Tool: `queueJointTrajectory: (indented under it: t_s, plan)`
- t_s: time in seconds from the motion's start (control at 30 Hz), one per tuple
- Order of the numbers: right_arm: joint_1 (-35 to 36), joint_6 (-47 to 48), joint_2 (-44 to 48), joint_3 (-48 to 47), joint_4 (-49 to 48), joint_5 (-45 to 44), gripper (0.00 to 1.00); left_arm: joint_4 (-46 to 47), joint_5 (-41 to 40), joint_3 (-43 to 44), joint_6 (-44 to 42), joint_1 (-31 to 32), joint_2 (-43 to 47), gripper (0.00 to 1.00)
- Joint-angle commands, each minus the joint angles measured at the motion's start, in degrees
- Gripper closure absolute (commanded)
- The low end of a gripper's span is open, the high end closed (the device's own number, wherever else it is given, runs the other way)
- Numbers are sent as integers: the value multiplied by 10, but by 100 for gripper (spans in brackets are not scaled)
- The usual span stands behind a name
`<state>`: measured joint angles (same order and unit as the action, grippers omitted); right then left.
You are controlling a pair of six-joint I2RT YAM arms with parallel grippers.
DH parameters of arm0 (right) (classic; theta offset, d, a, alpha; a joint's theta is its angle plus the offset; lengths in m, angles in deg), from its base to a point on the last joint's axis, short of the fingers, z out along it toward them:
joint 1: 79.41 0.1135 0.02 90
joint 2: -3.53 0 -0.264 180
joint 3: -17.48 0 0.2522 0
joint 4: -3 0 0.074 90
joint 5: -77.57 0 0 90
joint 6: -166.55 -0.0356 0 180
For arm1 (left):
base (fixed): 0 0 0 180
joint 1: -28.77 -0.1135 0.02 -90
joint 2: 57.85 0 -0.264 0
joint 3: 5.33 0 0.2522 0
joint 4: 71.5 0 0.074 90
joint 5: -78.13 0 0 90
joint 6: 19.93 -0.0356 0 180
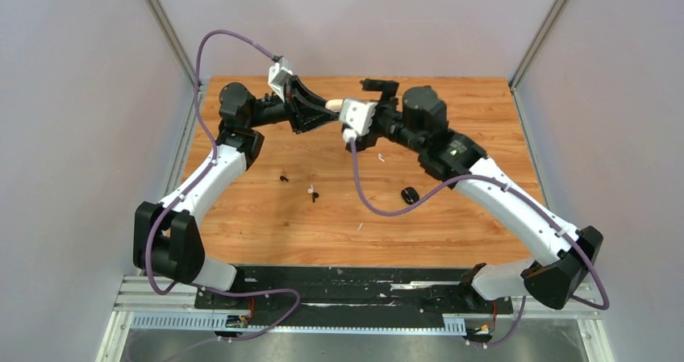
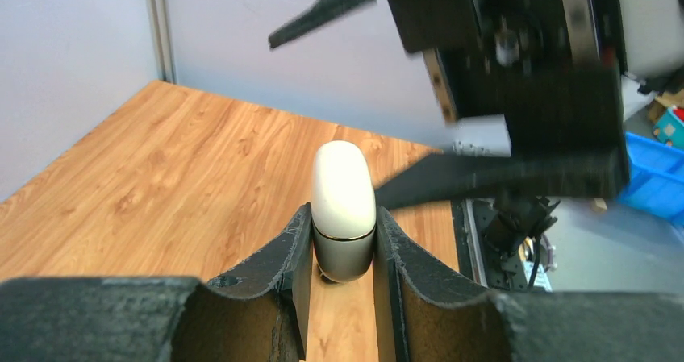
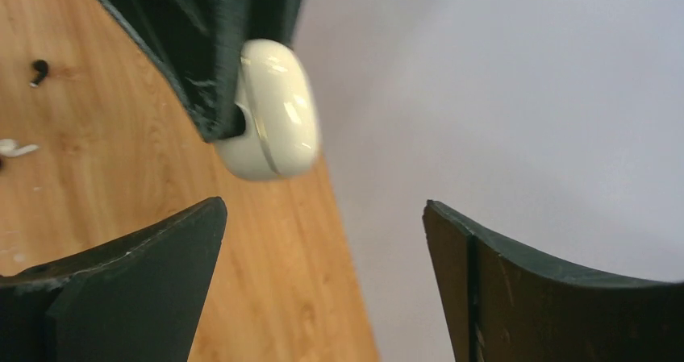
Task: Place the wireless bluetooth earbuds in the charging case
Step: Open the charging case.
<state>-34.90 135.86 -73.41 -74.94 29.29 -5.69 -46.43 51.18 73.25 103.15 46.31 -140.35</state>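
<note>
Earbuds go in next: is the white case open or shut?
Shut: the white case, clamped in the left gripper, shows only a thin seam.

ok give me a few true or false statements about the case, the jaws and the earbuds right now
1. The left jaws are clamped on the white charging case. True.
2. The right jaws are shut on the case too. False: they stand wide open and do not touch it.
3. The case is held with its lid flipped open. False: the lid is closed, with only a thin seam showing.
4. A black earbud lies loose on the table. True.
</note>
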Motion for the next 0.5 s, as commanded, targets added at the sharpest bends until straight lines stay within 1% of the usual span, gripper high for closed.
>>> queueJointTrajectory:
  t_s: [0.0, 0.07, 0.1, 0.13, 0.17, 0.2, 0.23, 0.37, 0.47]
  plan:
    - [-55, -222, -6, -122, 254, 96, 0, -24, 44, 9, -80, 1, -7, 100]
    - [-85, -284, -27, -177, 309, 165, 0, -58, 71, 1, -170, 1, -3, 100]
    - [-102, -321, -44, -196, 323, 202, 0, -99, 80, -2, -199, 1, 0, 100]
    - [-120, -355, -61, -219, 339, 243, 0, -120, 80, -9, -256, 2, 9, 100]
    - [-135, -389, -76, -238, 346, 276, 1, -148, 77, -13, -278, 2, 13, 100]
    - [-147, -421, -91, -253, 350, 300, 2, -157, 75, -22, -308, 3, 21, 100]
    - [-154, -435, -102, -262, 355, 327, 2, -167, 71, -26, -319, 4, 25, 100]
    - [-156, -406, -119, -264, 372, 411, 1, -165, 59, -46, -336, 6, 41, 100]
    - [-156, -384, -128, -261, 375, 446, 1, -159, 61, -55, -336, 10, 45, 100]
